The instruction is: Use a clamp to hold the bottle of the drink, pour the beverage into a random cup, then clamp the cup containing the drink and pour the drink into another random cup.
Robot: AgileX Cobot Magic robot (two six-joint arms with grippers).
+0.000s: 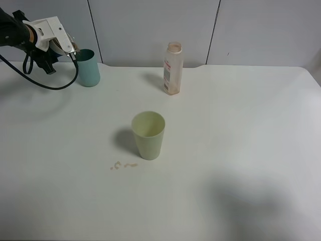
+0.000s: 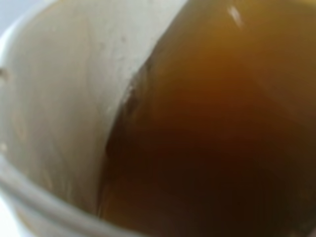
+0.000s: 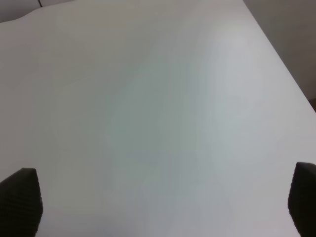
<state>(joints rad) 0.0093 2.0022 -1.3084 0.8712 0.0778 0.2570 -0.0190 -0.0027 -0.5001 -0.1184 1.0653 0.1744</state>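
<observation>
White tabletop (image 1: 241,150) meets grey wall panels (image 1: 150,25). At the teal tumbler (image 1: 89,70) the left hand (image 1: 67,47), clenched on the tilted cup (image 2: 59,98), hides most of it. A blurred close-up shows only cup wall and brown beverage (image 2: 207,138). The right hand (image 3: 162,200), released, shows just its fingertips (image 3: 19,200). The bottle (image 1: 172,68) stands well apart.

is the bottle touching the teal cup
Apart. The exterior high view shows the bottle standing well to the right of the teal tumbler, with bare white table between them.

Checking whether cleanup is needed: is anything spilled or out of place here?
Yes. A few small brownish drops lie on the white table near the pale green tumbler, looking like spilled drink.
</observation>
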